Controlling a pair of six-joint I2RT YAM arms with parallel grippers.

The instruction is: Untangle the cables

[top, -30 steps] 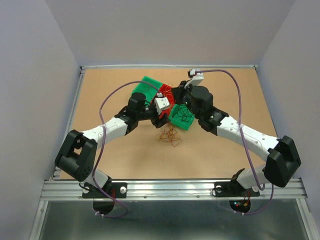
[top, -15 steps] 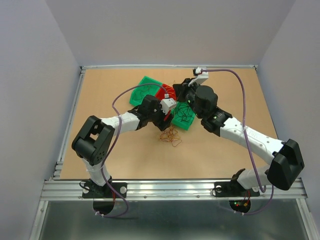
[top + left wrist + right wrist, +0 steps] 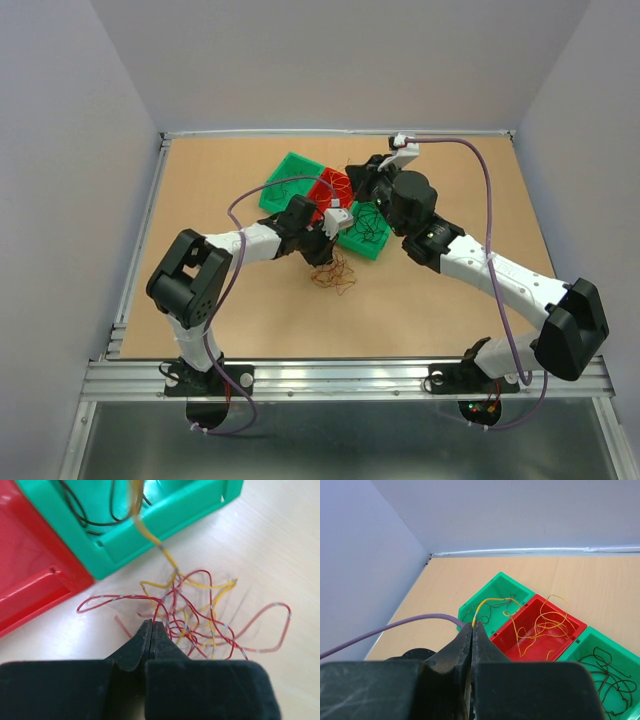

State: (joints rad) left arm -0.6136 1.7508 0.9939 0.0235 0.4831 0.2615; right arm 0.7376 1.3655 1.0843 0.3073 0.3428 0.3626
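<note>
Left wrist, left gripper [image 3: 151,626] clamped on cables [image 3: 200,611] beside green tray [image 3: 165,529] rim, right gripper [image 3: 472,626] clamping yellow cable [image 3: 492,599]

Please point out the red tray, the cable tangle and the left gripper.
red tray [image 3: 537,605], right wrist view, bare inside near far corner.
tangle [image 3: 195,625], left wrist view, middle of the knot.
left gripper [image 3: 151,627], left wrist view, between its fingertips.
</note>
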